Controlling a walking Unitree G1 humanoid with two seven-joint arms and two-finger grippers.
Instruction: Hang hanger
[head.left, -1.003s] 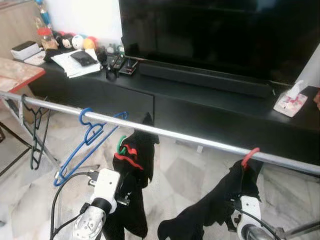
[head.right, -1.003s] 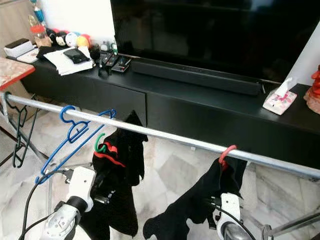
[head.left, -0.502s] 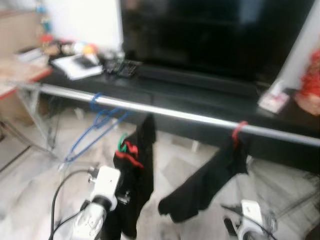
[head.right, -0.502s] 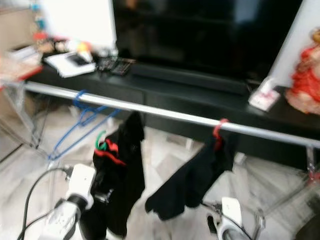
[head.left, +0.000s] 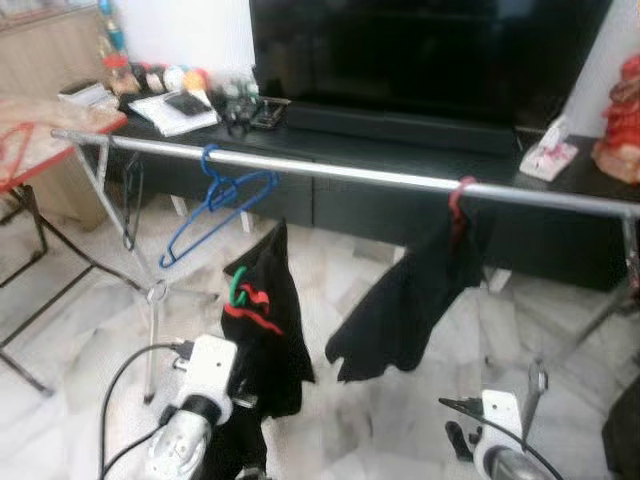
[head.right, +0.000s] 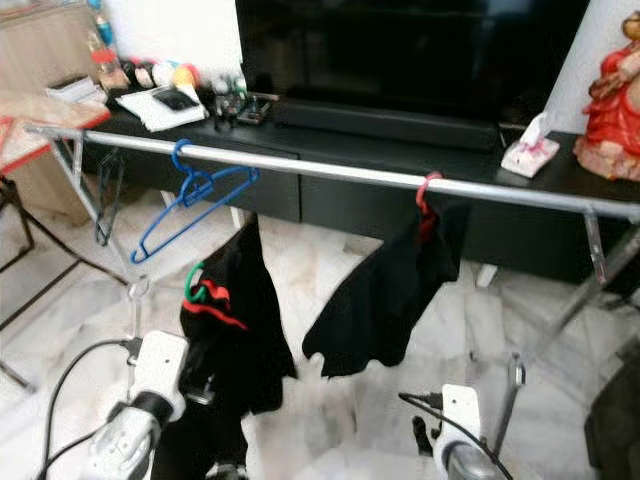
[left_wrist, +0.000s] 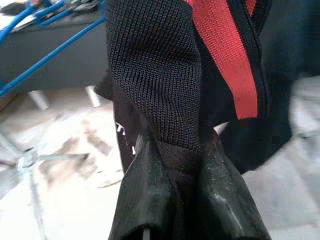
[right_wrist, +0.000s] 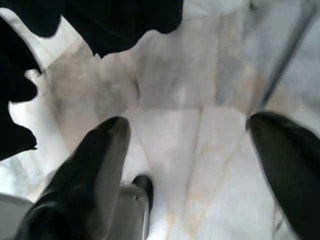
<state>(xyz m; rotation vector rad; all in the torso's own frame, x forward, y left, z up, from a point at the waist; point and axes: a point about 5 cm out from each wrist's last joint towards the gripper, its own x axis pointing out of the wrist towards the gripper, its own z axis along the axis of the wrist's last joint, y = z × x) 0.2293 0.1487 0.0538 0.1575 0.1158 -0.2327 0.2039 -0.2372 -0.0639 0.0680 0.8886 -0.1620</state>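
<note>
A green hanger (head.left: 240, 291) carries a black garment with a red stripe (head.left: 270, 335); it hangs below and in front of the silver rail (head.left: 350, 176), off it. My left gripper (left_wrist: 176, 142) is shut on that garment's black knit fabric, its fingers (left_wrist: 150, 185) pinching a fold. A red hanger (head.left: 458, 197) hooks over the rail with a second black garment (head.left: 405, 300) draped from it. My right gripper (right_wrist: 186, 132) is open low over the marble floor, right of that garment, holding nothing.
A blue hanger (head.left: 218, 197) and a thin black hanger (head.left: 130, 200) hang near the rail's left end. Behind the rail stands a black TV console (head.left: 400, 150) with clutter, a tissue box (head.left: 550, 155) and a red figurine (head.left: 618, 120). A table (head.left: 30, 130) stands left; rack legs (head.left: 150, 290) reach the floor.
The camera has pulled back, so the rail sits farther off. My right gripper has dropped clear of the garment on the red hanger. My left gripper still grips the striped garment.
</note>
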